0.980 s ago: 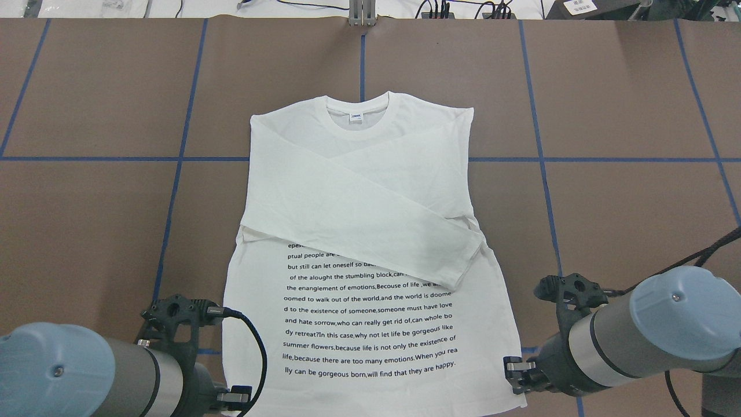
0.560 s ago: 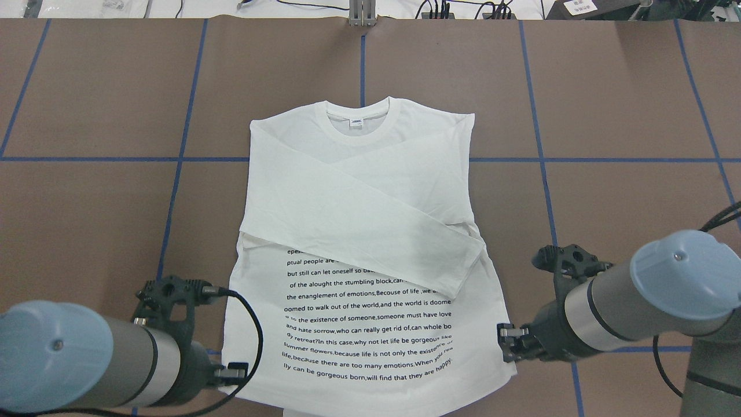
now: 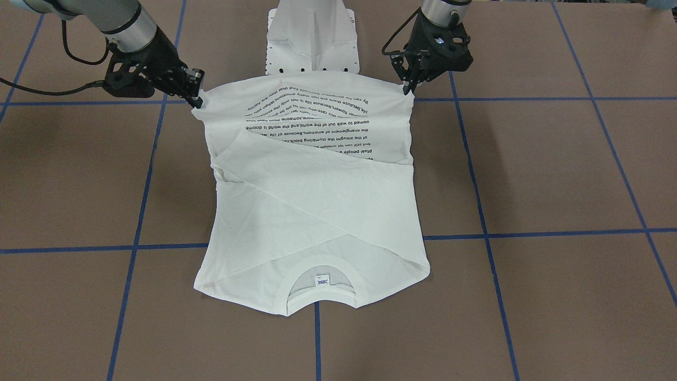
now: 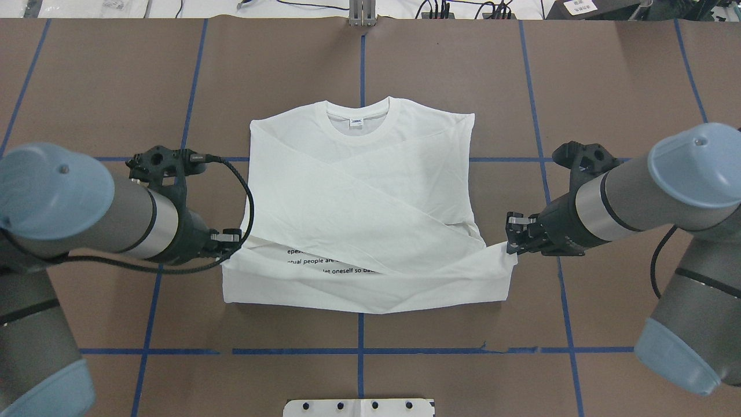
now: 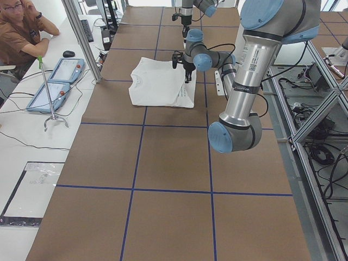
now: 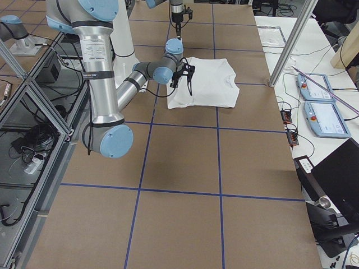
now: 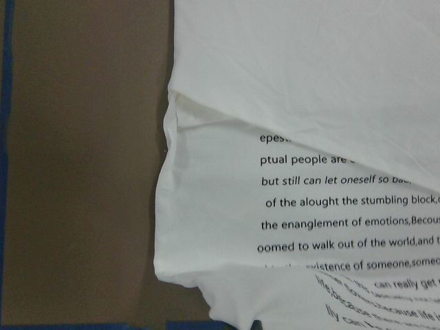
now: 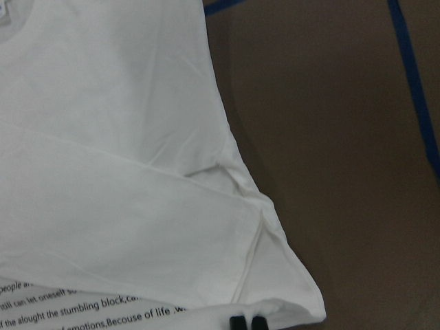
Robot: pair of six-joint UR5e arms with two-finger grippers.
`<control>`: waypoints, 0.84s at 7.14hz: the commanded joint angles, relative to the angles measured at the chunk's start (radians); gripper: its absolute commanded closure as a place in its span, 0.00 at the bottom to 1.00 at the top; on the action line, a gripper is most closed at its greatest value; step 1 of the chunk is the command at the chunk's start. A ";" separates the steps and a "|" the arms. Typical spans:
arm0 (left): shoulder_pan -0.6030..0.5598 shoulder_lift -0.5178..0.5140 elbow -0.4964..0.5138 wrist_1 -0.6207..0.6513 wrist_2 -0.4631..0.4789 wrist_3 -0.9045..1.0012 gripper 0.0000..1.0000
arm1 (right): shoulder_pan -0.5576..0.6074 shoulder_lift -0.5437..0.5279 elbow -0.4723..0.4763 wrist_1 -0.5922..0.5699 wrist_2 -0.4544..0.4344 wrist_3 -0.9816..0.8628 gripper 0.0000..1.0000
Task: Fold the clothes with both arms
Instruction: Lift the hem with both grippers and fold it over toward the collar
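Observation:
The white long-sleeved T-shirt lies flat on the brown table with its collar at the far end and both sleeves crossed over the chest. Its bottom hem is raised off the table and doubled back over the printed text, of which only a few lines show from above. My left gripper is shut on the hem's left corner, and my right gripper is shut on the right corner. In the front-facing view the T-shirt hangs between the left gripper and the right gripper, with the hem stretched between them.
The white pedestal base sits at the near table edge. Blue tape lines grid the brown table. A person sits at a side desk with two tablets, beyond a metal post.
Both grippers have moved away from the robot toward the collar, carrying the hem up and over. The lower part of the shirt now hides most of the text from above.

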 commanded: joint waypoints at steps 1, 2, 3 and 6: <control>-0.166 -0.084 0.141 -0.004 -0.026 0.100 1.00 | 0.119 0.183 -0.206 0.000 -0.006 -0.015 1.00; -0.214 -0.100 0.200 -0.050 -0.042 0.102 1.00 | 0.145 0.293 -0.343 0.000 -0.006 -0.018 1.00; -0.236 -0.120 0.297 -0.148 -0.054 0.099 1.00 | 0.177 0.367 -0.453 0.007 -0.011 -0.022 1.00; -0.283 -0.218 0.620 -0.398 -0.054 0.090 1.00 | 0.216 0.462 -0.742 0.241 -0.020 -0.021 1.00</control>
